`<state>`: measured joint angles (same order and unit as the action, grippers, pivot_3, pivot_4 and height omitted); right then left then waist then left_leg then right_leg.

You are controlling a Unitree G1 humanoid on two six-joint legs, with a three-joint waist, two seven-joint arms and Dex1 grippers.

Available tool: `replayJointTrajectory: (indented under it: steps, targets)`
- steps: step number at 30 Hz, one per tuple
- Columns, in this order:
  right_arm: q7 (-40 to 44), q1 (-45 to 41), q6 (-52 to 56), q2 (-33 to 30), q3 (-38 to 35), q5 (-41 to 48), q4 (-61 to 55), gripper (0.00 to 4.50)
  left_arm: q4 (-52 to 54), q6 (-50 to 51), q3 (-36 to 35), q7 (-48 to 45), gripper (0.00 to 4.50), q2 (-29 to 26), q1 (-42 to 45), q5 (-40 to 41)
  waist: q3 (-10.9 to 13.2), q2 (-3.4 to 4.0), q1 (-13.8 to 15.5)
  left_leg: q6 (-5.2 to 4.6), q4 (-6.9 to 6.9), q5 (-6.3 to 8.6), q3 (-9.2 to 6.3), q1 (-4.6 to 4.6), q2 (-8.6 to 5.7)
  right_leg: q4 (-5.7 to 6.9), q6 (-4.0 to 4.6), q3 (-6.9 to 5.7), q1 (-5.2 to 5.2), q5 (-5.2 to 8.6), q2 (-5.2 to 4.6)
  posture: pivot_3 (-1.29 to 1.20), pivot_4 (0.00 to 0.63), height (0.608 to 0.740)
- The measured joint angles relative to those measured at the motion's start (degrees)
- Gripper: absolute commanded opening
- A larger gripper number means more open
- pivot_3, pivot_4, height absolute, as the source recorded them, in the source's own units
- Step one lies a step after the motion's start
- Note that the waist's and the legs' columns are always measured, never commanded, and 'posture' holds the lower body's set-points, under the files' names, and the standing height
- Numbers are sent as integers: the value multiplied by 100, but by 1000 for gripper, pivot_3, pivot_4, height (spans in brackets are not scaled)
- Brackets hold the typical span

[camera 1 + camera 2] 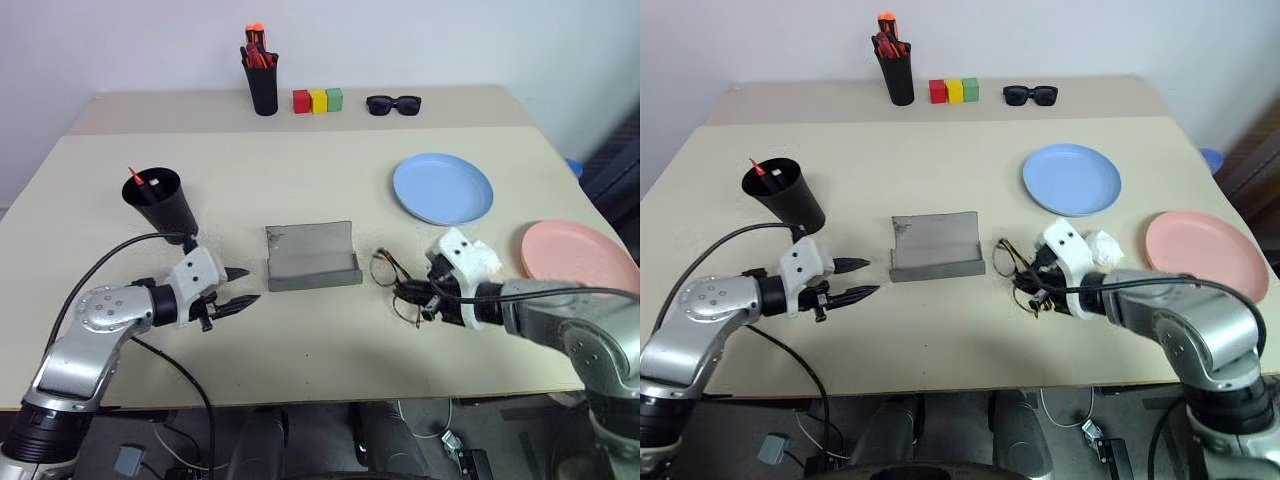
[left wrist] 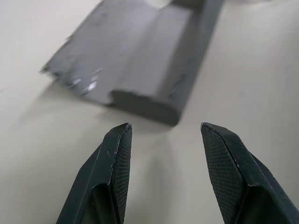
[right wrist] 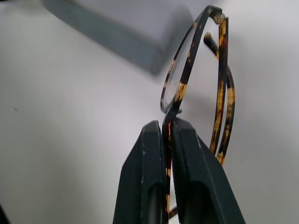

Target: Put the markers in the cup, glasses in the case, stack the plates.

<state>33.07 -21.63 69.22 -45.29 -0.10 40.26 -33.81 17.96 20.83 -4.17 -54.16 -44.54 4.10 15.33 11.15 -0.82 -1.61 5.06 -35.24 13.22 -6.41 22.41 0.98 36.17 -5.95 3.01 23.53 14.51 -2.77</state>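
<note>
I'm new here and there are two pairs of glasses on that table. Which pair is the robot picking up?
Start at the grey case lying open mid-table. Just right of it, the robot's right hand is shut on thin tortoiseshell wire-frame eyeglasses with round clear lenses. The thick black sunglasses lie at the table's far edge, beside the coloured blocks.

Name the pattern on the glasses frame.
Dark brown and amber tortoiseshell on the glasses, clearest in the right wrist view.

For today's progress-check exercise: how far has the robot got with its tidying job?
Done: a red-tipped marker stands in the cup. In hand: the right pincer is shut on the glasses, beside the open case. Left: casing the glasses and stacking the blue plate and pink plate, which lie apart.
</note>
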Motion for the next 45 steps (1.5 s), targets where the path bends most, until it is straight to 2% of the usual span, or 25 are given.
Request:
replayJointTrajectory:
  steps: [2, 6, 12, 17, 21, 24, 28, 32, 35, 38, 42, 45]
  targets:
    - [523, -780, -596, -149, 589, -338, 148, 91, -148, -20, -107, 1, 2376, -105, -146, -14, 4, 7, -77, 0, 2, 0, 4, 1, 0, 0, 0, 1, 3, 0, -2, 0, 150, 740]
    - [1562, -2117, -1914, -74, 1686, -1237, 1257, 91, -394, -146, -164, -3, 2376, -127, -220, -32, 1, 1, -98, 0, 3, 0, 3, 0, 1, -1, 12, 0, 2, -7, -1, 0, 150, 740]
    - [3058, -3322, -3821, 1096, 3037, -2436, 3836, 91, -517, -236, -180, 24, 2376, -146, -218, -76, 2, 3, -108, 0, 6, 0, 4, 5, 1, 2, 4, 0, 9, -22, -1, 0, 150, 740]
    - [3634, -3878, -5007, 1954, 3299, -3156, 5819, 91, -324, -224, -229, 153, 2376, -138, -536, -85, 3, 5, -101, 0, 10, 0, 2, 5, 1, 14, -1, 0, 15, -25, 0, 0, 150, 740]
    - [4284, -3932, -5514, 2061, 3357, -3424, 6315, 91, -39, -211, -283, 267, 2376, -134, -852, -81, 4, 7, -85, 0, 9, 0, 2, 5, 0, 14, 0, 0, 14, -25, -1, 0, 150, 740]
    - [4679, -3902, -5667, 2004, 3349, -3533, 6342, 1073, -2, -209, -384, 350, 2376, -134, -912, -81, 4, 7, -100, 0, 8, 0, 2, -1, 1, 20, 7, 0, 14, -22, 0, 0, 150, 740]
    - [4669, -3859, -5726, 2029, 3246, -3631, 6368, 3059, 17, -210, -386, 375, 2376, -124, -869, -69, 4, 7, -116, 0, 9, 0, 2, -2, 1, 24, 10, 0, 16, -20, 2, 0, 150, 740]
    - [4252, -3882, -5664, 2120, 2712, -3650, 6323, 3059, -90, -100, -389, 454, 2376, 76, -338, 157, 6, 9, -89, 1, 6, 0, 1, -1, 0, 27, -1, 0, 15, -26, 1, 0, 150, 740]
    - [4033, -3829, -5567, 2008, 2380, -3644, 5858, 3123, -359, 275, -394, 742, 1519, 357, 408, 287, 5, 8, -60, 1, 1, 0, -4, 4, -1, 26, -5, -2, 13, -27, 1, 0, 150, 740]
    - [3716, -3206, -5559, 1568, 1930, -3640, 4688, 3123, -792, 616, -237, 1134, 49, 681, 1423, 245, -1, -2, -4, 1, 0, 0, -10, 3, -3, 17, -9, -7, 1, -28, -1, 0, 150, 740]
    - [3226, -1987, -5300, 1236, 1503, -3617, 3442, 3123, -1286, 903, 266, 1425, 13, 1098, 2362, 23, -1, -1, 36, 1, -2, 0, -8, 3, -4, 18, -11, -5, 2, -29, -1, 0, 150, 740]
    - [2704, -920, -4779, 1057, 1207, -3609, 2134, 3123, -2202, 1398, 630, 1852, 13, 1702, 3398, -213, -1, -2, 64, 0, -8, -1, -14, 2, -4, 23, -11, -6, 1, -28, 3, 0, 150, 740]
